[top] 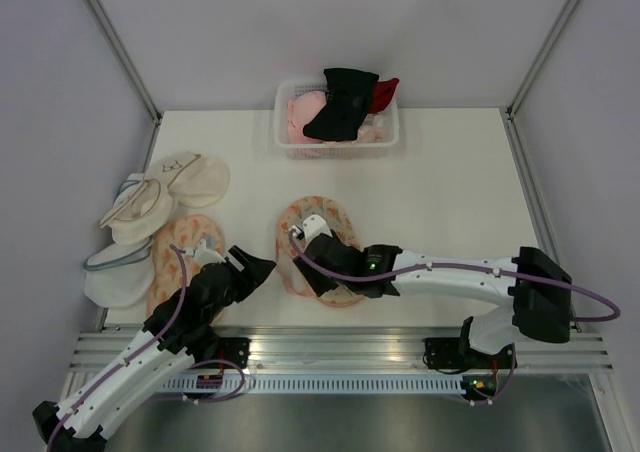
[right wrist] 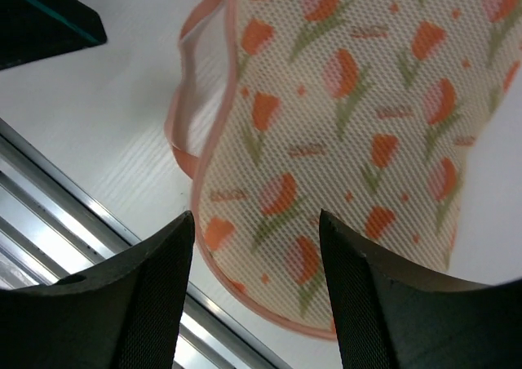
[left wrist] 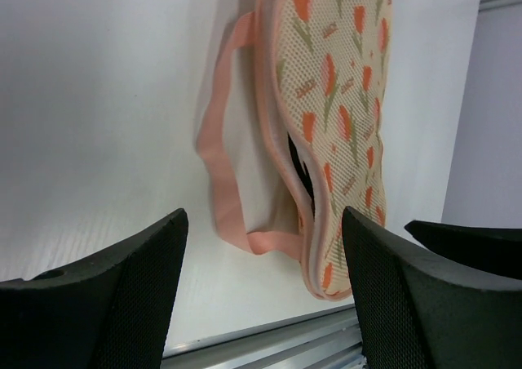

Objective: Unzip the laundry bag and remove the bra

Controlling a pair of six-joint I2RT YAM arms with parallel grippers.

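The laundry bag [top: 335, 215] lies flat at the table's middle front, peach-cream with an orange-and-green tulip print and pink edging. My right gripper [top: 308, 270] hovers open over its near end; the right wrist view shows the printed top [right wrist: 351, 124] between and beyond the open fingers [right wrist: 163, 295]. My left gripper [top: 262, 267] is open and empty just left of the bag. The left wrist view shows the bag [left wrist: 342, 100] edge-on with a pink loop strap [left wrist: 220, 181]. A dark sliver [left wrist: 300, 169], perhaps the bra, shows in a gap along the edge. The rest of the bra is hidden.
A white basket [top: 284, 142] at the back holds black, pink and red garments. Plain cream domed pouches [top: 130, 222] and an orange printed pouch [top: 190, 234] lie at the left by my left arm. A metal rail [top: 340, 347] runs along the near edge.
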